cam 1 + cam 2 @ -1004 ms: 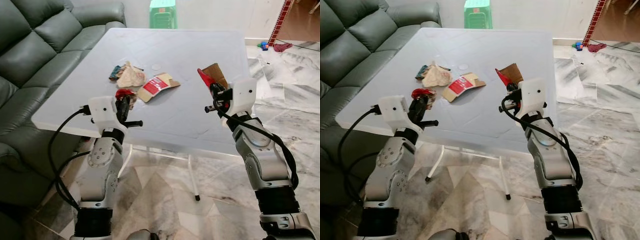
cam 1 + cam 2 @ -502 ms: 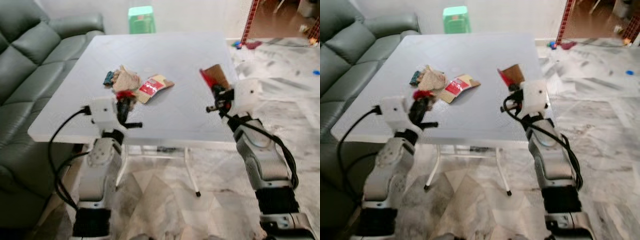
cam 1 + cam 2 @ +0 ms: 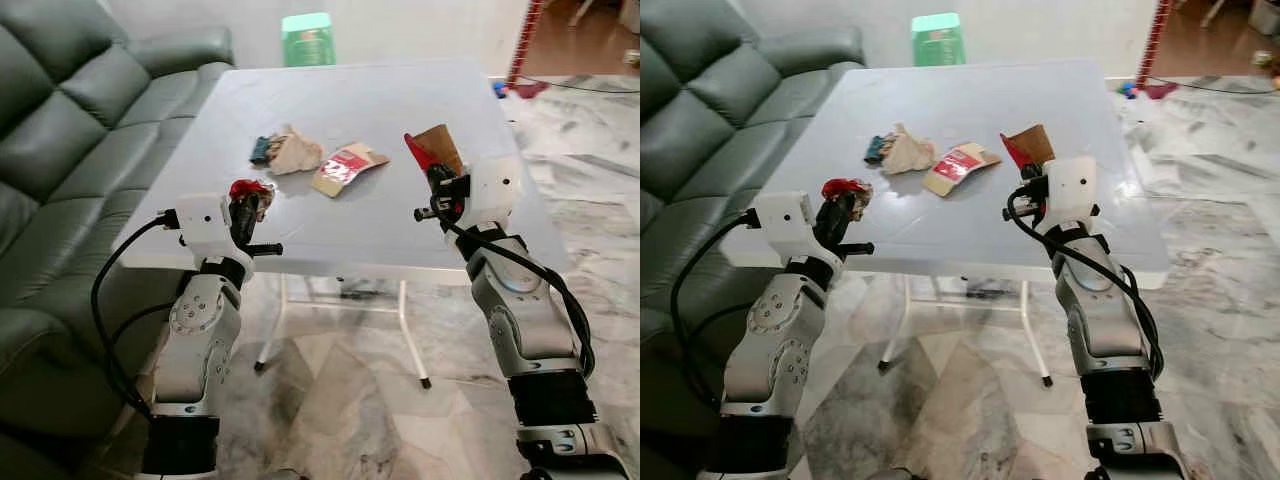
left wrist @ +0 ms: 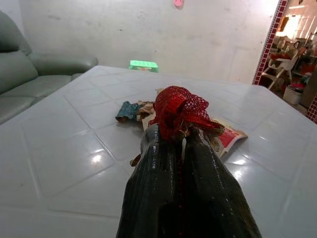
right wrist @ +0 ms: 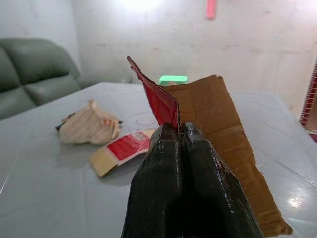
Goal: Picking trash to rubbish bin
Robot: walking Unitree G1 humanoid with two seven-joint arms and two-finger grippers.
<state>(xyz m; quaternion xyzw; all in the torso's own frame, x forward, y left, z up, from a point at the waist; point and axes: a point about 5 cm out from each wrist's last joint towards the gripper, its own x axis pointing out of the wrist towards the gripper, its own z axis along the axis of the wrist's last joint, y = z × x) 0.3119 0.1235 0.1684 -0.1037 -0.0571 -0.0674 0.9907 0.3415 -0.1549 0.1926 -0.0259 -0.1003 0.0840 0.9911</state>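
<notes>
the left gripper (image 3: pixel 248 205) has its two black fingers pressed together on a wad of red mesh netting (image 4: pixel 179 108), held up over the near edge of the white table (image 3: pixel 330 110). this netting looks very light and soft; it will crush and give no resistance, but the open weave may catch on a finger when it is released, so i judge it could hang there instead of falling into a bin. the right gripper (image 3: pixel 436 182) is clamped on a piece of brown cardboard (image 5: pixel 225 129) with a red inner face, taken partway along its side, so the sheet reaches above the fingertips and also down beside the fingers. it seems thin and light but rather stiff, and held at one side it may swing or bend; the grip there looks enough for such a small weight. three more pieces lie on the table, well apart from both grippers: a crumpled pale wrapper (image 3: pixel 293 153), a dark teal scrap (image 3: pixel 262 149) touching it, and a flat carton piece (image 3: pixel 346 168) with a red label just beside them. the wrapper should be soft and easy to pinch on its raised folds; the flat carton piece will be harder, and i would take it at the edge that lifts a little from the table. the red label has some white marks, but they are too small to read, and no brand name can be made out on any of the items.
</notes>
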